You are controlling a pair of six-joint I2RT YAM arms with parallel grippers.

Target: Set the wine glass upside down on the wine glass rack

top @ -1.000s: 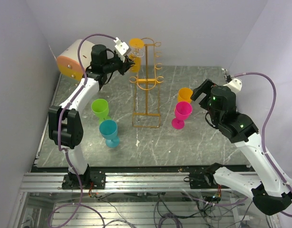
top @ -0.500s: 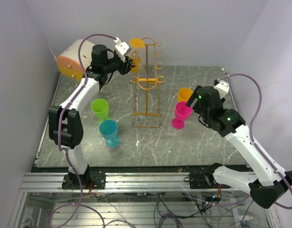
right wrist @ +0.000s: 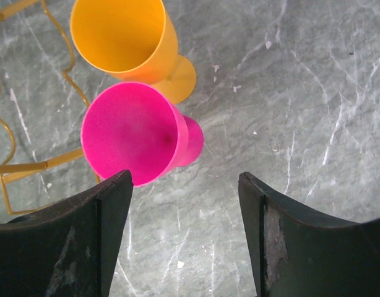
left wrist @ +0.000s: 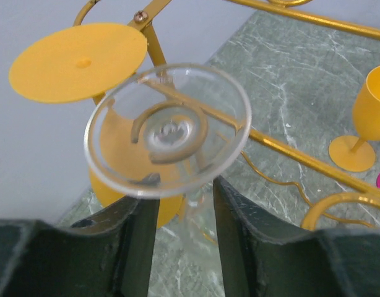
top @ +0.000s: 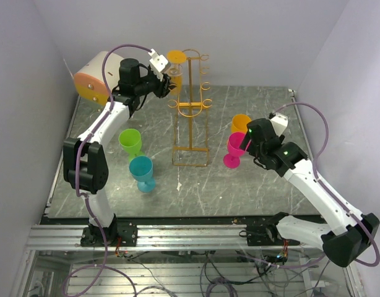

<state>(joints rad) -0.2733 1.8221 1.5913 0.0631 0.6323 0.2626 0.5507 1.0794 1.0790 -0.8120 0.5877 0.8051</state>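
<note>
The orange-yellow wire rack (top: 190, 114) stands at the table's middle back. A yellow glass (top: 176, 57) hangs upside down on its upper left loop. My left gripper (top: 164, 79) is raised beside that loop. It is opening around a clear wine glass (left wrist: 168, 127) hanging upside down, foot toward the camera, stem at a rack loop (left wrist: 171, 124) under the yellow glass's foot (left wrist: 78, 62). My right gripper (top: 242, 143) is open and empty, just right of and above an upright pink glass (right wrist: 134, 133). The pink glass lies ahead of the left finger (right wrist: 85, 235), outside the jaws.
An orange glass (top: 241, 122) stands just behind the pink glass (top: 235, 148). A green glass (top: 130, 141) and a teal glass (top: 142, 172) stand left of the rack base. Grey walls close in on both sides.
My right arm has swung left and down, bringing its open gripper up to the pink glass. My left gripper with the clear glass has barely moved at the rack.
</note>
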